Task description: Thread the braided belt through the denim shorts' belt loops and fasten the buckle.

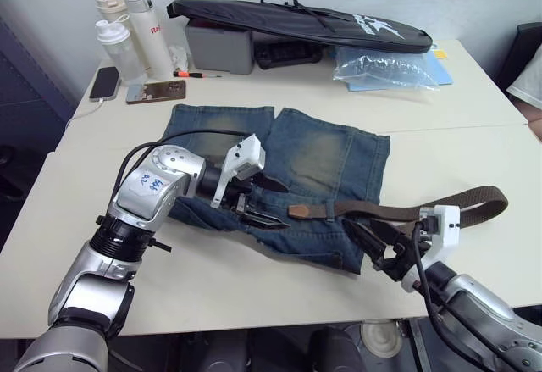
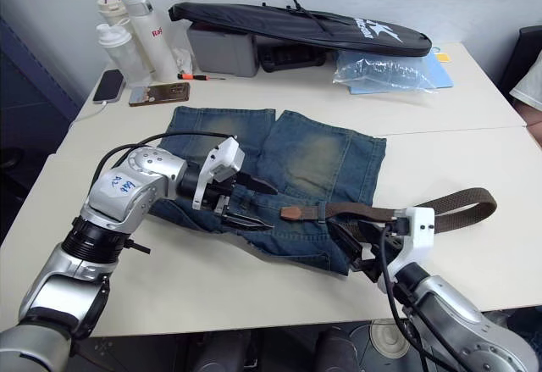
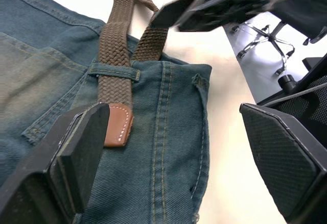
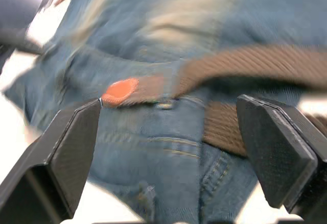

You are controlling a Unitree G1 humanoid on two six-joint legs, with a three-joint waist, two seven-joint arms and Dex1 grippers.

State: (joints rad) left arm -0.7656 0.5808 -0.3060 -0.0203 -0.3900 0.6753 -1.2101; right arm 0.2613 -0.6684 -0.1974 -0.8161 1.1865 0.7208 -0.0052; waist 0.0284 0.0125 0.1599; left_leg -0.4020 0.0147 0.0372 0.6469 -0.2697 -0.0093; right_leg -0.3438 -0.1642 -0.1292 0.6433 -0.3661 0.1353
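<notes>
Shorts (image 1: 322,169) lie flat mid-worktop (image 1: 474,147), faded blue denim with yellowish worn patches on both legs, waistband toward the near edge. Belt (image 1: 398,209), dark-brown braided strap, runs along the waistband from its reddish-brown leather tip (image 1: 298,211) rightward, then loops off the cloth onto the bare worktop at right and doubles back toward the right hand (image 1: 383,249). In the left wrist view the strap passes under one belt loop (image 3: 113,72), a narrow stitched denim strip, with the white-stitched tip just past it. Buckle cannot be made out.

Left hand (image 1: 258,207) sits over the near-left part of the shorts, just left of the tip, its black fingers spread wide and empty; one finger (image 3: 82,147) is just beside the tip. Right hand is at the near-right corner of the shorts, over the belt, fingers wide apart, nothing gripped.

Far side clutter: long black bag (image 1: 296,20) lying over a grey box (image 1: 218,47), clear plastic bag (image 1: 385,67) on a blue sheet, three bottles (image 1: 127,29) at far left, two phones (image 1: 135,88) and a red-handled screwdriver (image 1: 193,74) near them. None of it touches the shorts.
</notes>
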